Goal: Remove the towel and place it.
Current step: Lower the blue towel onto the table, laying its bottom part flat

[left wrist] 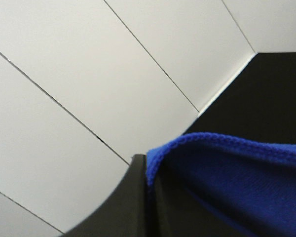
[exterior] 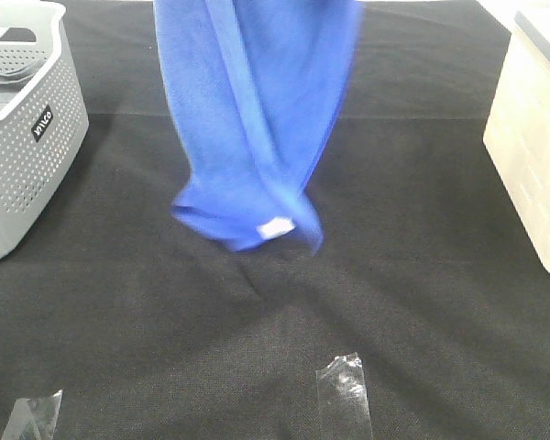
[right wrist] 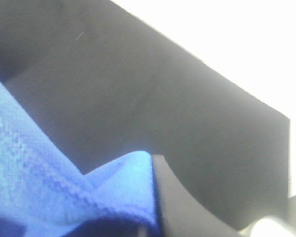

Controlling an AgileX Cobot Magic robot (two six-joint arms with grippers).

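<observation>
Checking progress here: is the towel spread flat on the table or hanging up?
Hanging. The towel drops from above the frame in loose vertical folds, its lower end bunched over the table; whether they touch, cannot tell.

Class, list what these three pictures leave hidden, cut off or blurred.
Exterior high view: top of the towel and whatever holds it, cut off by the top edge.
Same view: its lower end and white tag, motion-blurred.
Same view: inside of the grey basket, cut by the left edge.
Wrist views: left gripper and right gripper tips, buried in towel.
</observation>
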